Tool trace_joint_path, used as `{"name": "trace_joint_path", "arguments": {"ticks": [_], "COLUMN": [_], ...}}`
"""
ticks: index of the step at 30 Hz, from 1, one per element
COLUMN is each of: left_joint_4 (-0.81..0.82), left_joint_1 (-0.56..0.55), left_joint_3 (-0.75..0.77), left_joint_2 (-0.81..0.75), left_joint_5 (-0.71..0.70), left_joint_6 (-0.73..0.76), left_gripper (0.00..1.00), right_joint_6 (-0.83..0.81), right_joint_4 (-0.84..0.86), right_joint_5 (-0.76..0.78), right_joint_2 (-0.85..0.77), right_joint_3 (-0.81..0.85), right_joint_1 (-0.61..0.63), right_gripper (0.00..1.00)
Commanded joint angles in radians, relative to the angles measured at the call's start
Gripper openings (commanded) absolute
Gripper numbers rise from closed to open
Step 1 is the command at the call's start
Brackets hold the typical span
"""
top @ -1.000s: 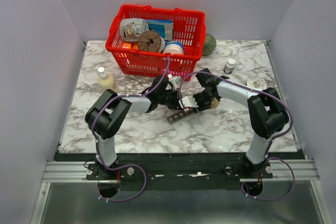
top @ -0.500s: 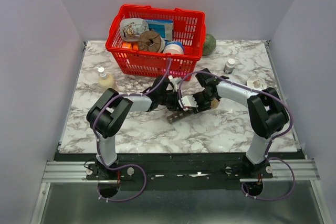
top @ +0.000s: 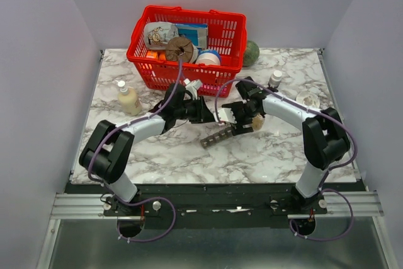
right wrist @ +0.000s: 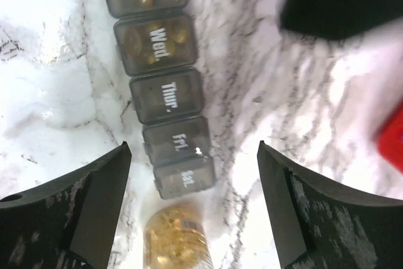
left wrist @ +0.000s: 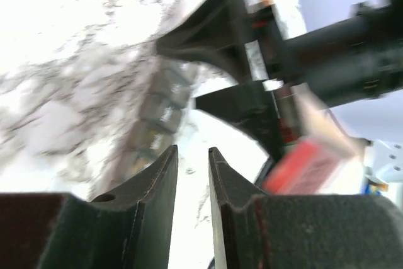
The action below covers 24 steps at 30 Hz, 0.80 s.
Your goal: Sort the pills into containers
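The dark grey pill organiser (top: pixel 218 135) lies on the marble table, in front of both grippers. In the right wrist view its lids (right wrist: pixel 167 96) are shut. They read Tues to Sat, and yellow pills show through Tues and Wed. A bottle of golden pills (right wrist: pixel 175 242) lies just past the Sat end and also shows in the top view (top: pixel 257 124). My right gripper (right wrist: pixel 192 149) is wide open above the Fri and Sat end and holds nothing; it also shows in the top view (top: pixel 235 121). My left gripper (left wrist: pixel 192 149) has a narrow gap and is empty, just behind the strip (left wrist: pixel 157 108).
A red mesh basket (top: pixel 189 70) full of goods stands at the back. A white bottle (top: pixel 128 97) stands at the left. A small bottle (top: pixel 275 79) and a white round lid (top: pixel 307 99) are at the right, and a green ball (top: pixel 252 53) sits beside the basket.
The left arm has swung out to the left and its gripper has drawn back from the strip toward the basket. The right gripper has barely moved.
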Motion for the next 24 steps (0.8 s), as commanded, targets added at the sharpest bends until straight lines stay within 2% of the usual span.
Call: {"name": "trace_joint_path", "arguments": {"ticks": [1, 4, 7, 8, 10, 11, 16, 19, 21, 24], "left_joint_4": [-0.083, -0.106, -0.161, -0.191, -0.222, -0.245, -0.18, -0.163, -0.129, -0.017], "left_joint_1": [0.049, 0.08, 0.092, 0.096, 0.103, 0.103, 0.08, -0.015, -0.076, -0.116], "left_joint_3": [-0.114, -0.188, -0.228, -0.236, -0.251, -0.257, -0.31, -0.306, -0.325, -0.406], "left_joint_2": [-0.117, -0.258, -0.407, -0.442, -0.522, -0.539, -0.506, -0.444, -0.432, -0.455], "left_joint_5": [-0.13, -0.246, -0.358, -0.378, -0.408, -0.404, -0.215, -0.265, -0.335, -0.376], "left_joint_6": [0.085, 0.136, 0.196, 0.206, 0.245, 0.257, 0.26, 0.335, 0.403, 0.464], "left_gripper": [0.35, 0.37, 0.4, 0.45, 0.49, 0.53, 0.53, 0.56, 0.6, 0.65], "right_joint_6": [0.064, 0.156, 0.248, 0.266, 0.315, 0.32, 0.342, 0.352, 0.369, 0.397], "right_joint_4": [-0.077, -0.115, -0.127, -0.13, -0.132, -0.129, -0.087, -0.09, -0.092, -0.097], "right_joint_5": [-0.083, -0.158, -0.212, -0.212, -0.212, -0.198, -0.15, -0.141, -0.141, -0.161], "right_joint_2": [-0.081, -0.093, -0.09, -0.076, -0.056, -0.038, 0.002, 0.013, 0.014, 0.019], "right_joint_3": [0.059, 0.093, 0.106, 0.107, 0.11, 0.11, 0.099, 0.112, 0.118, 0.127], "right_joint_1": [0.007, 0.024, 0.076, 0.093, 0.128, 0.137, 0.148, 0.148, 0.148, 0.145], "right_gripper": [0.89, 0.85, 0.66, 0.5, 0.38, 0.36, 0.36, 0.36, 0.36, 0.36]}}
